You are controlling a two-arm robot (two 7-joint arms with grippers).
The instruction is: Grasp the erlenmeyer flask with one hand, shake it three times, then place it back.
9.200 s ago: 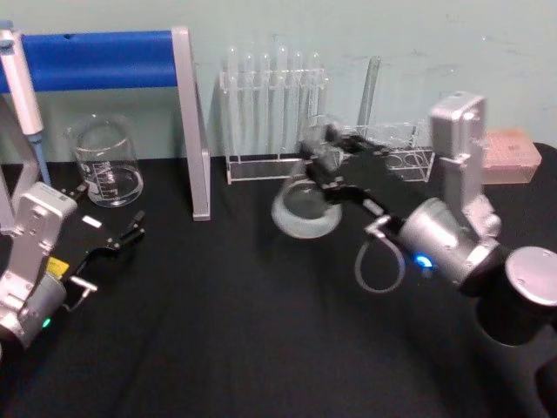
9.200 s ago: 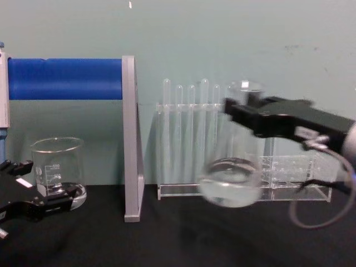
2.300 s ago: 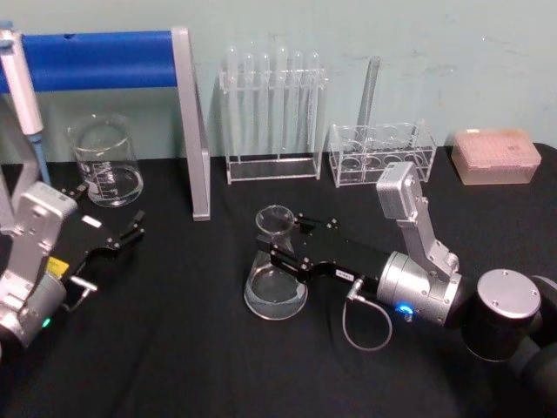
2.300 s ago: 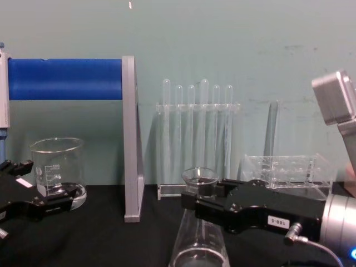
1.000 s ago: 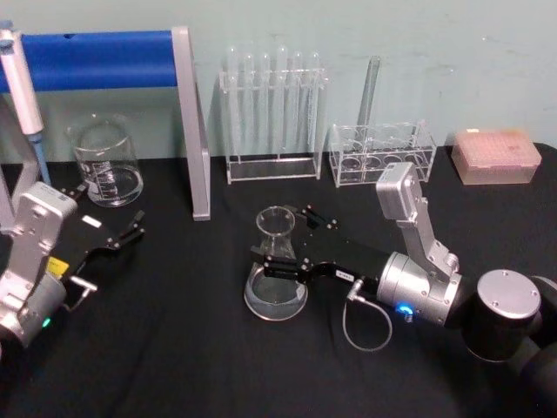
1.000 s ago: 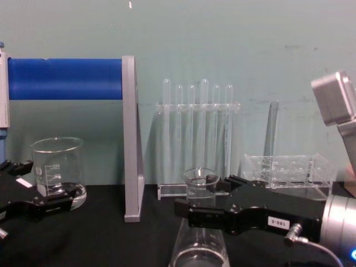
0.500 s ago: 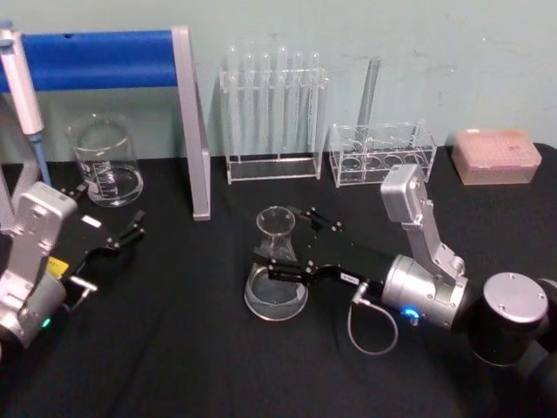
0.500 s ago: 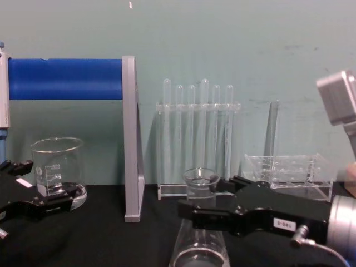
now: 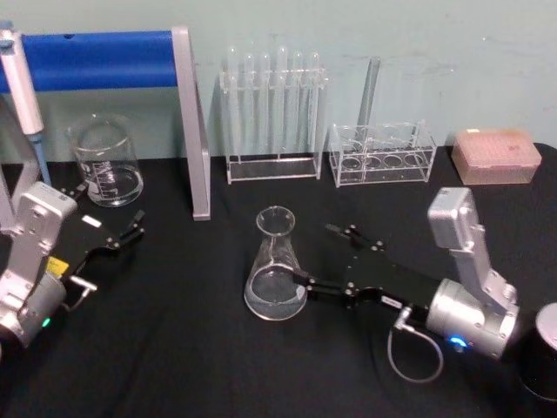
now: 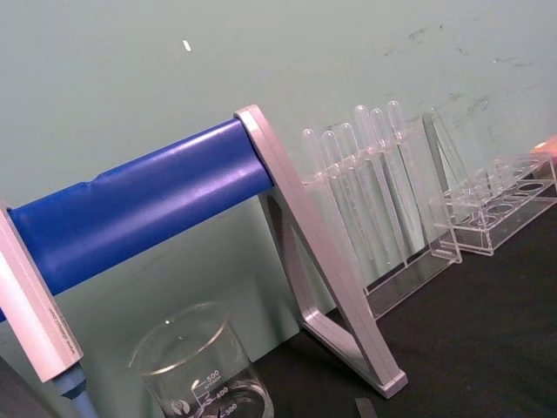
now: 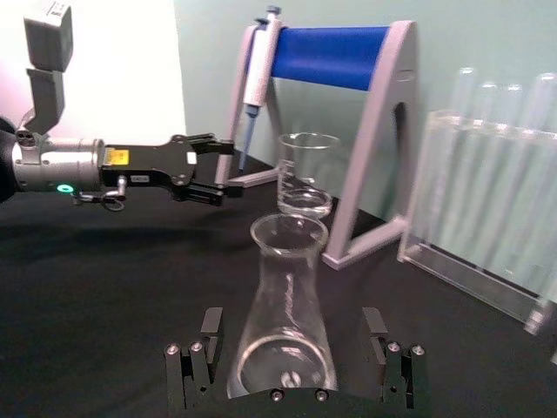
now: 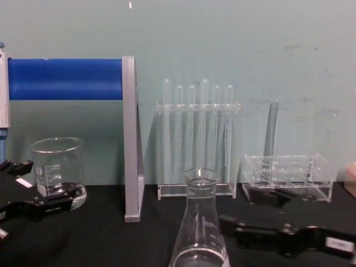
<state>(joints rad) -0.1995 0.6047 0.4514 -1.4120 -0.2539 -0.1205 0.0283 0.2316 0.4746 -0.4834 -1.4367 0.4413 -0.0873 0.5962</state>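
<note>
The erlenmeyer flask (image 9: 276, 266) is clear glass and stands upright on the black table (image 9: 191, 348), free of any grip. My right gripper (image 9: 314, 254) is the hand; it sits just right of the flask, open, with its fingers apart at the height of the flask's mid-body. In the right wrist view the flask (image 11: 283, 313) stands just ahead of the two spread fingers (image 11: 209, 329). The chest view shows the flask (image 12: 201, 222) left of the right gripper (image 12: 245, 211). My left gripper (image 9: 130, 232) rests open at the table's left, near the beaker.
A glass beaker (image 9: 106, 161) stands at the back left under a blue pipette stand (image 9: 104, 57) with a grey leg (image 9: 193, 131). A test tube rack (image 9: 274, 113), a low clear rack (image 9: 383, 152) and a pink box (image 9: 494, 157) line the back.
The right gripper, which was around the flask's neck, has opened and drawn back to the right and lower. The flask stays upright on the table. The left arm has not moved.
</note>
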